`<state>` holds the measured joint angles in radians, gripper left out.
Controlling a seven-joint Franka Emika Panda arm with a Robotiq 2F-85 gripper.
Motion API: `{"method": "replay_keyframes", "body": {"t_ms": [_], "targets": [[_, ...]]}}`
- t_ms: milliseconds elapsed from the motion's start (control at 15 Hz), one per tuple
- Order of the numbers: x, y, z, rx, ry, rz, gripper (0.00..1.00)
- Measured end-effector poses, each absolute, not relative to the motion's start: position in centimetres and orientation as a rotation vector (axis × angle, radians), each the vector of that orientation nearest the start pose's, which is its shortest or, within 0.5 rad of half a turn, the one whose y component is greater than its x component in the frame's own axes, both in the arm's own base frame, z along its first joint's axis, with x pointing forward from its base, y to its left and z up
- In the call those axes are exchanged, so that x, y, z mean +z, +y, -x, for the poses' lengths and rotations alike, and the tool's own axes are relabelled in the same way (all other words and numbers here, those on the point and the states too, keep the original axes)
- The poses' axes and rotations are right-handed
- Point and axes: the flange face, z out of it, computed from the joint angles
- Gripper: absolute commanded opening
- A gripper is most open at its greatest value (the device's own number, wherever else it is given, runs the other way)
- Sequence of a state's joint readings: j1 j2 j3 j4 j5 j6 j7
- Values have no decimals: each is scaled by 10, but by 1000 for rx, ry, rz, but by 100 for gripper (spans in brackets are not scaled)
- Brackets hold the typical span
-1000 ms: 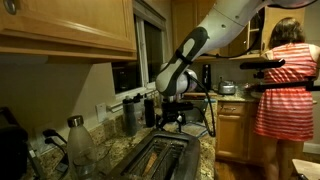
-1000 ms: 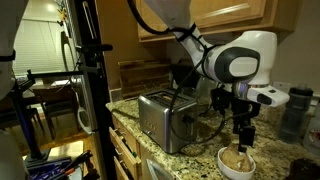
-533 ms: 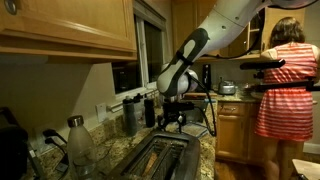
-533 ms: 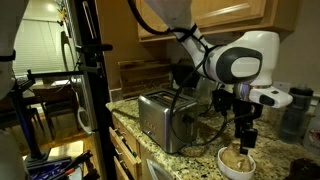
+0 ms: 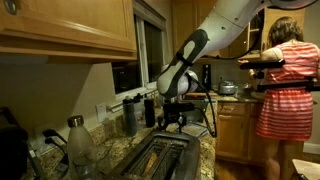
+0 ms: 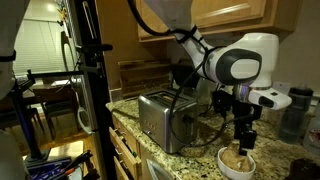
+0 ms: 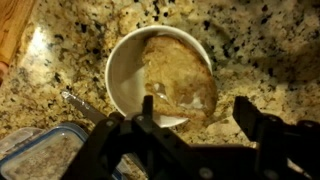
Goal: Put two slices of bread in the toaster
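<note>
1. Open-jawed and holding nothing, the Robotiq gripper [image 7: 196, 108] hangs over a white bowl [image 7: 124, 75] in the wrist view, its two dark fingers [image 7: 148, 110] spread wide. Whether the tips touch anything cannot be told.
2. A single slice of bread [image 7: 180, 72], pale tan with browner mottling, lies in that bowl. One finger hangs over the bowl's near edge beside the bread, and the other is over bare counter outside the rim.
3. In an exterior view the gripper [image 6: 243, 140] points straight down just above the bread [image 6: 237, 156] in the bowl [image 6: 236, 171], which sits near the counter's front edge.
4. The toaster [image 6: 165, 118], in brushed steel, stands on the same counter beside the bowl and apart from it. In an exterior view from its other side, the toaster [image 5: 160, 158] fills the foreground with its two long dark slots uppermost, and the gripper [image 5: 175, 122] is beyond it.
5. Speckled granite forms the countertop [image 7: 260, 40]. A blue-rimmed plastic container [image 7: 40, 158] sits near the bowl, and a thin silvery blade [image 7: 85, 107] lies between the two.
6. The room is a dim kitchen with wooden cabinets [image 5: 70, 25] overhead and a window [image 5: 150, 55] behind the arm [image 5: 195, 50]. A glass bottle [image 5: 78, 140] stands on the counter near the wall.
7. A person in a red-striped dress [image 5: 285, 90] stands at the far counter, back turned. A black stand [image 6: 95, 90] rises at the counter's end.
</note>
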<state>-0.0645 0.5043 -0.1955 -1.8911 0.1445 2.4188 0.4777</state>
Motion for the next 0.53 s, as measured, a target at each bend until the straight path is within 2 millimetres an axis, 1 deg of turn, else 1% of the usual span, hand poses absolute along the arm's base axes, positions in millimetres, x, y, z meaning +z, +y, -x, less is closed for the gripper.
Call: {"method": "replay_keyframes", "body": {"t_ms": [200,333,400,467,533], "targets": [[243,-156,-617,-52,1248,2875,47],[243,-156,-617,-50,1248,2875,39],[242,-156,-616,-48,1249,2875,39],[242,-156,-616,-47,1249,2875,34],[242,-156,-616,-46,1249,2875,38]]}}
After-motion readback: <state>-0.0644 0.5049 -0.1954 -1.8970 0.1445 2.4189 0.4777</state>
